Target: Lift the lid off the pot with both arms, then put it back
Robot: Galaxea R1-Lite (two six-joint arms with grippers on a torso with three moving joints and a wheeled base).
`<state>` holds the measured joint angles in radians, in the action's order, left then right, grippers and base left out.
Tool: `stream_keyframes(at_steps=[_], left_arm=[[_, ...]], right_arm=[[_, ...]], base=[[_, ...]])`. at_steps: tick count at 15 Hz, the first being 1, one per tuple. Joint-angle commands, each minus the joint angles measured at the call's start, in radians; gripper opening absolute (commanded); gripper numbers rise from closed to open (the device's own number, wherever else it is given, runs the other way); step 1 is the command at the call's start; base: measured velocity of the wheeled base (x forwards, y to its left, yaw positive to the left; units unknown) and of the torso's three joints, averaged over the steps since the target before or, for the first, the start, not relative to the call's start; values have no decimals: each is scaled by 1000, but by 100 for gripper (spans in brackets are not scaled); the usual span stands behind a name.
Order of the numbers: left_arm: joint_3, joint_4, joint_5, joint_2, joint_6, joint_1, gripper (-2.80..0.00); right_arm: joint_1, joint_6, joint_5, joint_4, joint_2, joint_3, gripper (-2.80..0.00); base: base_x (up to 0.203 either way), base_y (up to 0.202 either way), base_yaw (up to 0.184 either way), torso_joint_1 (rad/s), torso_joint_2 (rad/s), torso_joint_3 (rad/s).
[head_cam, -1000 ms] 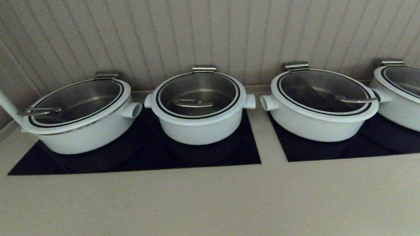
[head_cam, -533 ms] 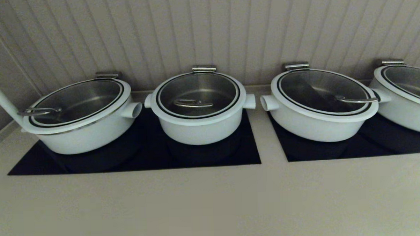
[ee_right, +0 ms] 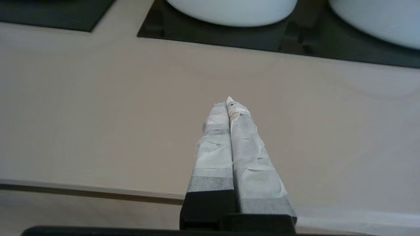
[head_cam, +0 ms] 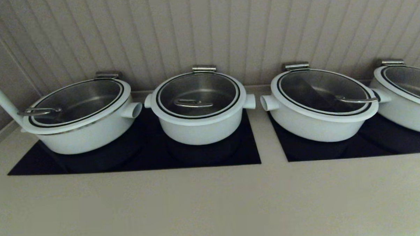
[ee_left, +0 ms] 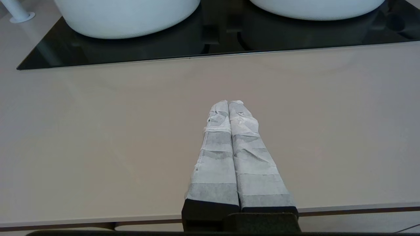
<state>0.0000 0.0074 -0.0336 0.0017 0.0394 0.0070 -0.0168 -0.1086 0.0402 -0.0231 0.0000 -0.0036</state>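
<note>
Beige counter [head_cam: 213, 201]; two black glass panels [head_cam: 134, 159] [head_cam: 357, 144] set in, carrying white pots.

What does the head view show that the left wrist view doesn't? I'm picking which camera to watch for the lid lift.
Only the head view shows the lid seated on the pot, its steel handle, and the neighbouring lidded pots. Only the left wrist view shows the left gripper, fingers shut, low over the bare counter. Both show the black cooktop and white pot walls. Neither arm appears in the head view.

Grooved beige wall panelling [head_cam: 228, 30]; beige counter [head_cam: 213, 201]; black glass hob panels [head_cam: 93, 164]
</note>
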Motion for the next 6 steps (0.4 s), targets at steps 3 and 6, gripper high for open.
stream_keyframes(at_steps=[3,6], left_arm=[[0,0,0,0,1,1,-280],[0,0,0,0,1,1,-280]], right_arm=[[0,7,0,17,0,2,-280],[0,9,0,17,0,4,-280]], base=[[0,0,0,0,0,0],[0,0,0,0,0,0]])
